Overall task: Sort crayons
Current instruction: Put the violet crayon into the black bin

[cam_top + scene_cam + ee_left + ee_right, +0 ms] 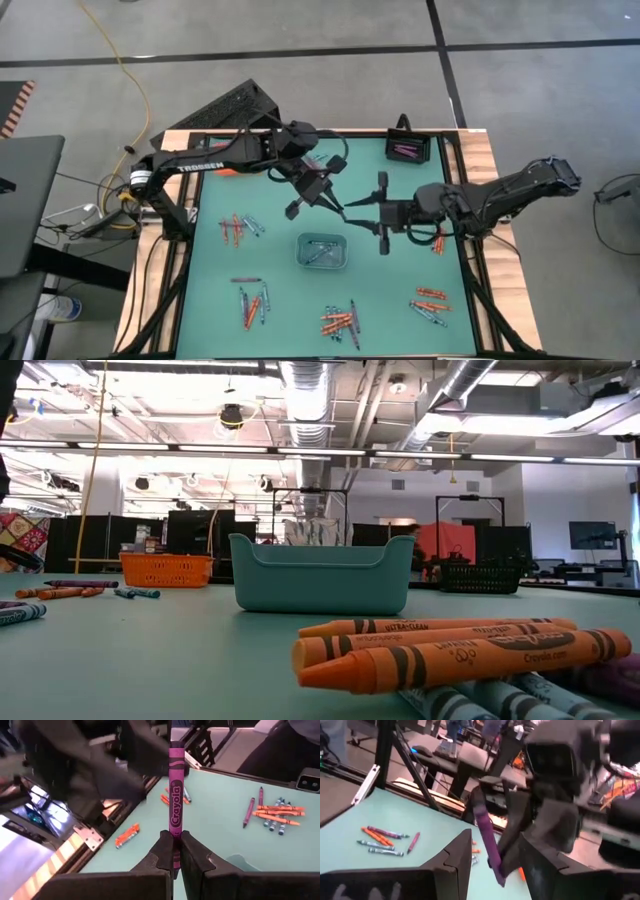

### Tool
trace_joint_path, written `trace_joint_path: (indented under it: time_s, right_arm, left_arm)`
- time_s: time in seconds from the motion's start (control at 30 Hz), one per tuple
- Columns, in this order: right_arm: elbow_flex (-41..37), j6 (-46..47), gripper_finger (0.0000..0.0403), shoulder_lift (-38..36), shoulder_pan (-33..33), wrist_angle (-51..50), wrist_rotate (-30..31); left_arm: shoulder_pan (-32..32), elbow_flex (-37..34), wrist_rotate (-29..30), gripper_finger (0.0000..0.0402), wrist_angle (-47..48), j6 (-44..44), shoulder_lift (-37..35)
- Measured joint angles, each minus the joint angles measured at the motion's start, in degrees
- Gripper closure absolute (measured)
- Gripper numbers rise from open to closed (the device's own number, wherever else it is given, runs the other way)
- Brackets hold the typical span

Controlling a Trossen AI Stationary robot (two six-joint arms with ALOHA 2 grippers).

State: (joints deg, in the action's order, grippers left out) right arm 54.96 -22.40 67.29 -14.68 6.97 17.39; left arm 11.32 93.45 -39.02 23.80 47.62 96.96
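a: two grippers meet at the middle of the high view, a little above the teal bin (322, 250). the left gripper (332, 198) is pinched tight on a purple crayon (175, 805), holding it by one end so most of the stick pokes out free.

b: and the right gripper (492, 857)?

a: its fingers stand apart, one on each side of that same purple crayon in the right wrist view. they look close to it, but i can't tell if either pad touches yet. it reads to me as a hand-over in mid-air.

b: so how should it go?

a: i'd have the right close squarely on the free length, well clear of the left's fingertips (165, 852), and only then let the left release. the crayon sits tilted between the right fingers, so a slow squeeze matters, or it may pivot and slip out.

b: where would it go after?

a: probably the black tray (409, 149) at the upper right of the high view, which seems to hold purple-pink sticks already. that's a guess.

b: the rest of the crayons?

a: loose clusters lie on the green table (280, 320): orange and blue at the left (238, 227), more along the bottom (338, 322), and some at the lower right (430, 302). plenty left to sort.
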Motion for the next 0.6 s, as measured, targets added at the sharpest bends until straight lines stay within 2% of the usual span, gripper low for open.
trace_joint_path:
  time_s: [0.27,0.6]
  right_arm:
    - [-0.05,-1.48,0.0247,2.83,0.2,3.29,-0.88]
    - [0.02,-1.5,0.0297,2.83,0.96,0.76,0.5]
  left_arm:
    - [-0.52,0.02,-0.61,0.0401,-1.72,0.06,2.59]
    - [-0.46,0.04,-0.66,0.0401,-1.59,1.0,2.44]
